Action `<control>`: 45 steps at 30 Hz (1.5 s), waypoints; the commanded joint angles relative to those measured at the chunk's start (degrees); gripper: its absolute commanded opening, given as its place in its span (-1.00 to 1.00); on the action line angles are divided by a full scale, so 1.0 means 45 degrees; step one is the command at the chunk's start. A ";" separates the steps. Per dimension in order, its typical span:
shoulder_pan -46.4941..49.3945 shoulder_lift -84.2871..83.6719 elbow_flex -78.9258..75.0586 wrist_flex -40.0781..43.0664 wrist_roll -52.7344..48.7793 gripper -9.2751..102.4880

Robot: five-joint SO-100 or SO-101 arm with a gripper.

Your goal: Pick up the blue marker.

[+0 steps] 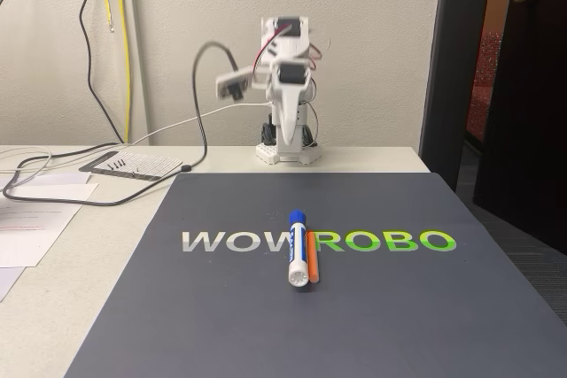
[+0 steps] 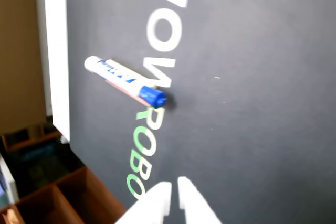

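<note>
Where the WOWROBO lettering (image 1: 319, 242) crosses the dark mat (image 1: 399, 307) on the desk (image 1: 53, 307), we see the blue marker (image 1: 299, 248) lying across it, cap toward the arm (image 1: 285, 86), an orange stick (image 1: 313, 263) touching its side. In the wrist view our gripper (image 2: 173, 190) hangs well apart from the marker, fingers nearly together around a thin gap, holding nothing.

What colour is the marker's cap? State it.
Blue, on the blue marker's cap; clearest in the fixed view.
</note>
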 commanded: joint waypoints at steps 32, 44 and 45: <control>-0.0859 -1.3008 -1.0977 0.0098 -1.2480 -0.82; -0.1035 -1.7227 -1.5098 0.0996 -1.2734 -0.62; -0.0996 -1.7637 -1.5664 0.1289 -1.2813 -0.59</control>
